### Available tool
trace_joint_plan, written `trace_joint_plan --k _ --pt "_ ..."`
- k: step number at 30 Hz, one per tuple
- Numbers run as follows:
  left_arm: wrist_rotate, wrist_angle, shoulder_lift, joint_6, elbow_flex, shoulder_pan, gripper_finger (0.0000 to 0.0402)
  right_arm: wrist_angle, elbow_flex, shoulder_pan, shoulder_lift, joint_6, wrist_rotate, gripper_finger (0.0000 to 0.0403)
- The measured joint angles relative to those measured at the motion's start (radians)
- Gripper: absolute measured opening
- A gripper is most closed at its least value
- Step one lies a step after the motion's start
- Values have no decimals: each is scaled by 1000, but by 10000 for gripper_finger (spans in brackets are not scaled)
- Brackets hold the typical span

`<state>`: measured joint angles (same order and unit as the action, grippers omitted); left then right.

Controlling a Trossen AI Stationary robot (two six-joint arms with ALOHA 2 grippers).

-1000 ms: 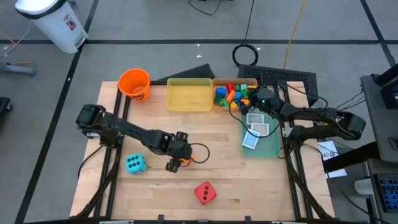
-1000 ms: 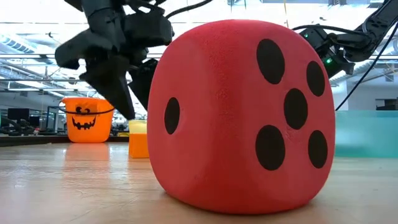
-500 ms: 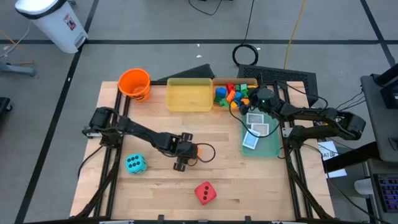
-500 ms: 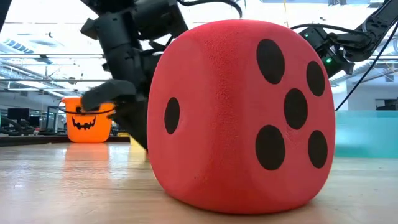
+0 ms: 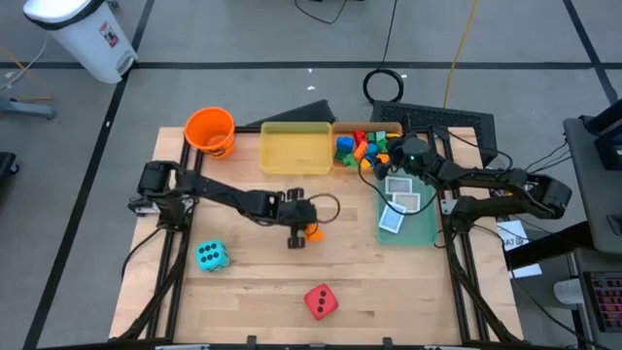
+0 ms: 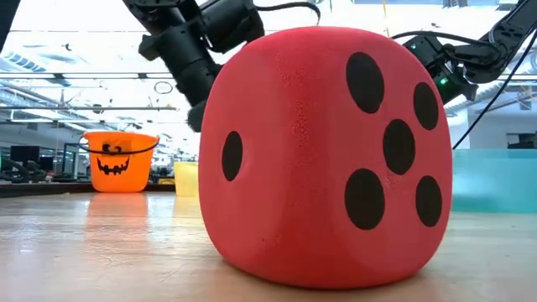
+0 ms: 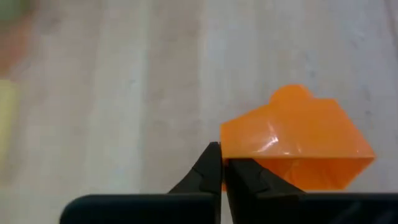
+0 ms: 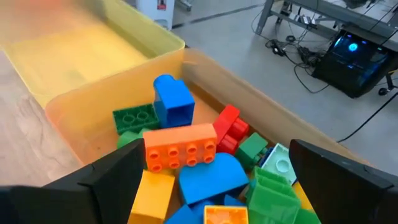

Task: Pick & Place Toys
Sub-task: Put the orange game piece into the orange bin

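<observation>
My left gripper (image 5: 299, 236) hangs over the middle of the table, shut on a small orange brick (image 5: 313, 232), which shows at the right of the left wrist view (image 7: 298, 146). My right gripper (image 5: 391, 160) hovers open above the heap of coloured bricks (image 8: 199, 162) in the orange tray (image 5: 362, 129) at the far right, touching nothing. The cyan die (image 5: 210, 255) sits on the table at the near left. By the near edge sits the red die (image 5: 321, 301), filling the low view (image 6: 327, 159). White cards (image 5: 398, 202) lie in the green tray (image 5: 423, 231). My left gripper pinches a thin edge at one side of the orange brick (image 7: 224, 163) between its two fingertips (image 7: 205, 171). The rest of the brick sticks out to one side of the fingers. The fingers point down, and the brick hangs clear of the table.
An orange bucket (image 5: 210, 131) stands at the far left, with a yellow tray (image 5: 294, 151) beside it. The orange tray and the green tray fill the far right. Bare wood lies between the two dice and the trays.
My left gripper has shut on the orange brick and swung toward the table's right and far edges. The brick has left the table and gone along with it.
</observation>
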<state>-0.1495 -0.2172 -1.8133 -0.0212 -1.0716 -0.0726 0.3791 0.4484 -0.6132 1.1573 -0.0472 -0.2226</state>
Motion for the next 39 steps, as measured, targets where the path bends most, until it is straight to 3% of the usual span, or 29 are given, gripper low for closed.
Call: trace_joint_plan --k 7,14,19,25,31,39 --pt "-62 174 45 -60 -1 85 3 21 0 2 -1 -22 90 366" --pt "-122 482 48 -152 0 193 4 35 0 7 -18 -18 94 365" --pt "-121 597 46 -142 0 297 7 47 0 13 -38 -18 94 365" --pt "-4 674 -6 -88 1 410 6 43 0 13 -51 -17 95 365" --pt "59 865 -124 -49 1 446 4 50 0 14 -50 0 96 366" --pt "22 919 -204 -46 -45 428 69 50 0 20 -50 -1 97 366"
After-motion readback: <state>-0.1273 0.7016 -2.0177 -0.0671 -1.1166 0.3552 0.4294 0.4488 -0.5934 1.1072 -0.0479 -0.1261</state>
